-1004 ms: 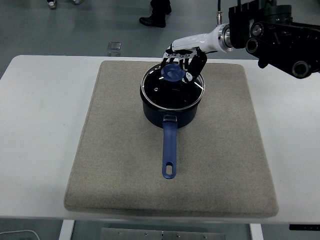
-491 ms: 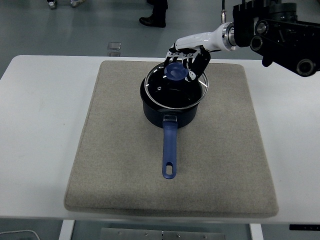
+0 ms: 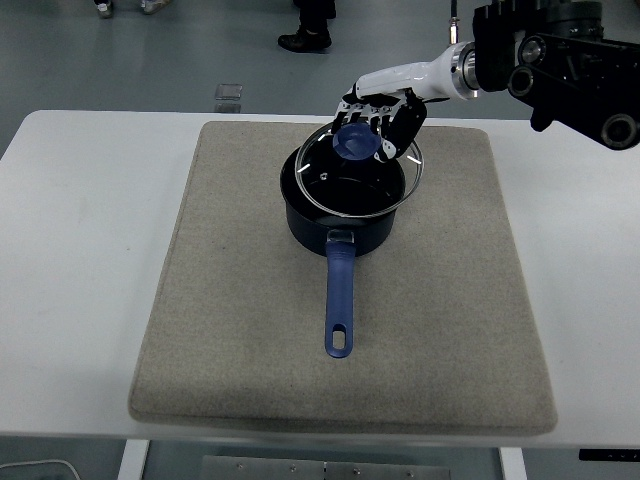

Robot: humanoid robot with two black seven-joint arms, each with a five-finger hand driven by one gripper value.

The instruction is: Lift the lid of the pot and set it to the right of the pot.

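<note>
A dark blue pot (image 3: 340,222) stands on the grey mat (image 3: 230,330), its long blue handle (image 3: 339,300) pointing toward the near edge. The glass lid (image 3: 345,185) with a blue knob (image 3: 357,143) hangs tilted just above the pot's rim, shifted slightly right. My right hand (image 3: 383,118) reaches in from the upper right and its fingers are shut on the lid's knob from above. The left arm is out of view.
The mat covers most of the white table (image 3: 60,250), with open mat surface to the right of the pot (image 3: 470,230). A small clear object (image 3: 229,95) lies on the floor beyond the far edge. A person's shoes (image 3: 308,40) show at the top.
The right hand has raised the lid off the pot's rim and carried it slightly up and to the right. The lid now tilts more. The pot has stayed put.
</note>
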